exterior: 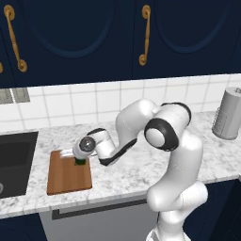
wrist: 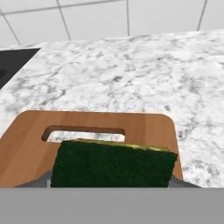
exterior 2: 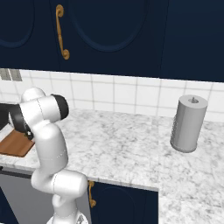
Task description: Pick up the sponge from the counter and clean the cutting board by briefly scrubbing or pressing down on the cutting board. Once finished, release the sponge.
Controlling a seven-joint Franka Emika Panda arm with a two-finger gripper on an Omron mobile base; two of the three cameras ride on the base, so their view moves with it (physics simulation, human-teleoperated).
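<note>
Gripper [exterior: 80, 161]: clamped on the sponge [wrist: 113, 164] — over the cutting board [wrist: 26, 148], far end near slot.
Risk: sideways scrubbing may shove the board along the counter [wrist: 131, 74] — likely unanchored.

Dark green sponge [wrist: 113, 164], brown wooden cutting board [wrist: 26, 148], white-grey speckled marble counter [wrist: 131, 74]

Sponge on the cutting board

The dark green sponge [wrist: 113, 164] was seen over the brown cutting board [wrist: 26, 148], just beside its slot handle; the board lay flat on the marble counter [wrist: 131, 74].
</note>
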